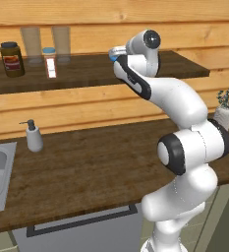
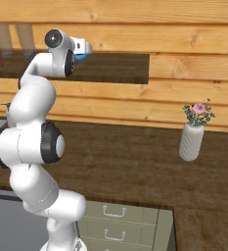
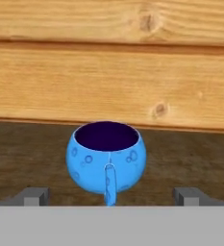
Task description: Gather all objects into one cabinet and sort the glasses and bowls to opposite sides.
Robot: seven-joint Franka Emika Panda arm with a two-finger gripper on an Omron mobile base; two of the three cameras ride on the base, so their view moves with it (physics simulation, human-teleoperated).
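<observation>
With jaws spread wide, the gripper [image 3: 111, 196] lines up on the blue cup [image 3: 106, 156] on the wooden shelf [image 3: 31, 158], seemingly needing only a short advance before closing.

Blue cup [image 3: 106, 156] upright (handle forward)

Cup [image 3: 106, 156] on shelf [image 3: 31, 158], against wall, between spread jaws.

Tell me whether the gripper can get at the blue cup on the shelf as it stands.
Probably yes: the blue cup sits upright straight ahead of the open gripper, between its fingertips, handle toward it, with nothing between them.
</observation>
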